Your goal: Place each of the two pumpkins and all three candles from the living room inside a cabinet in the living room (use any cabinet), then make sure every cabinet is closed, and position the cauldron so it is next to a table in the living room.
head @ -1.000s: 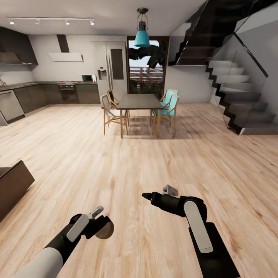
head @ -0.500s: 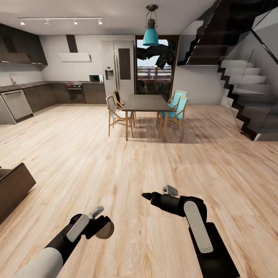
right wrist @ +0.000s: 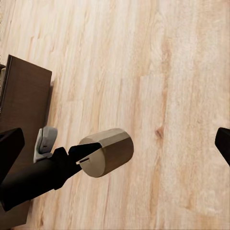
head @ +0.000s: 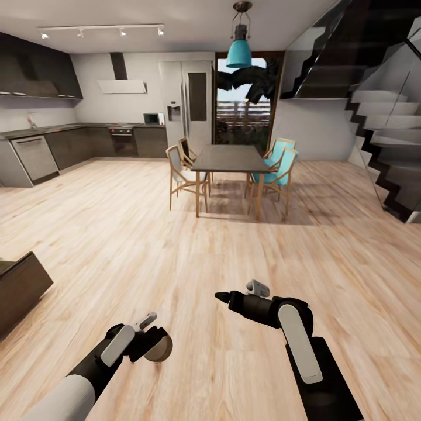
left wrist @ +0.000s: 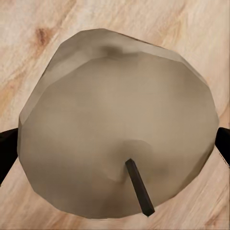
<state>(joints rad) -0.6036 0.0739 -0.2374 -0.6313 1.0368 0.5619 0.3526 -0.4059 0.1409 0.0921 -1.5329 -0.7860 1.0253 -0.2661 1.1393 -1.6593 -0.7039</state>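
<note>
A simulated Galaxea R1 Pro stands on the open wood floor [head: 175, 245] of a combined kitchen and living space, its left gripper [head: 153, 345] carrying a short round candle [head: 158, 346] whose top face and dark wick fill the left wrist view. The gripper's fingers [right wrist: 88, 152] are closed on the candle's sides, the candle hanging clear above the floorboards. The right gripper [head: 222, 297] is held forward with nothing between its fingers; in the right wrist view its dark fingertips sit at the two edges of the frame, spread wide apart. At the near left of the head view, the corner of a low dark-brown cabinet [head: 20, 286] juts into the scene, well apart from both arms. Farther off stand a dining table [head: 229, 158] ringed by wooden chairs [head: 181, 169], a teal pendant lamp [head: 239, 54] above it, dark kitchen cabinets [head: 76, 146] along the far wall and a staircase [head: 386, 128] to the right. No pumpkins or cauldron appear here. The risk from this point looks twofold: the smooth, stubby candle could slip from a grip on its curved sides if the base turns sharply, and a swing toward the cabinet could knock the candle or arm against its corner.
</note>
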